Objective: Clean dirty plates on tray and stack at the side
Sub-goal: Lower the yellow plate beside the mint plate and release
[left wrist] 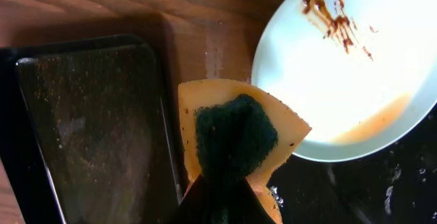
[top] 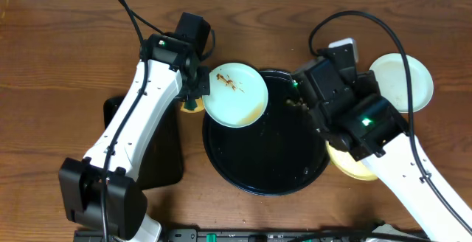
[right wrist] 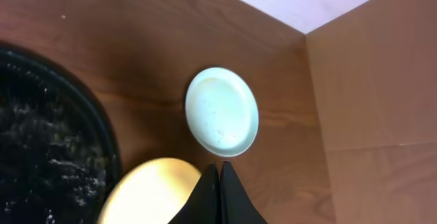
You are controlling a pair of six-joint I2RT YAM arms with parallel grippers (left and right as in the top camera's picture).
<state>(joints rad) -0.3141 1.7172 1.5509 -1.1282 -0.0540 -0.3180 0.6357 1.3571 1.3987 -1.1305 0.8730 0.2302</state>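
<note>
— Where's the dirty one?

— The smeared mint plate sits just above the middle of the overhead view. It laps over the upper-left rim of the big round tray, part on it and part out over the wood. There are brown streaks near its top, and the left wrist view shows an orange pool along its lower edge.

— And the other plates?

— Both are off the tray. The second mint plate lies flat on the table at the upper right of the overhead view, well apart from the tray. The yellow plate is just beside the tray's right rim, half hidden under the right arm.

— What's the left gripper doing?

— It's pinched tight on a sponge, yellow with a dark green scouring face. The sponge hangs just left of the smeared plate, and I can't tell if they touch. Further left is a rectangular black tray, speckled with crumbs.

— The right gripper?

— Its fingers are pressed together with nothing between them. It's over bare wood, between the yellow plate and the mint one.

— Anything on the round tray itself?

— Only wet streaks and small specks on the glossy black.
</note>
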